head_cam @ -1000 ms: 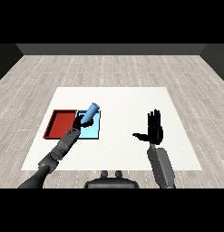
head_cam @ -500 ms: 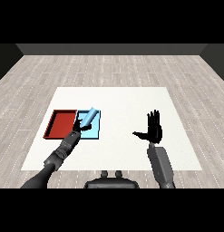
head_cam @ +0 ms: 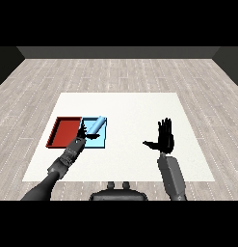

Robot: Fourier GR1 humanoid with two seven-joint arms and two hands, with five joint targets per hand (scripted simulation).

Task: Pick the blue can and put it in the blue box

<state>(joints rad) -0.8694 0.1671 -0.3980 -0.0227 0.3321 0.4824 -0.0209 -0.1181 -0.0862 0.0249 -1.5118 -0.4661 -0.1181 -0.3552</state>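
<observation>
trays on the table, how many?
2. The red tray lies at the table's left; the light blue tray sits right beside it on its right, with the blue can lying in it. None looks hidden.

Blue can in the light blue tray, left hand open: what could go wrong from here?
1. The pale blue cylindrical can lies on its side in the light blue tray, out of the opened left hand; left like this, it may roll.
2. The can sits near the light blue tray's far end; it might roll against the rim.
3. The red tray adjoins; a leftward roll could end there.
</observation>
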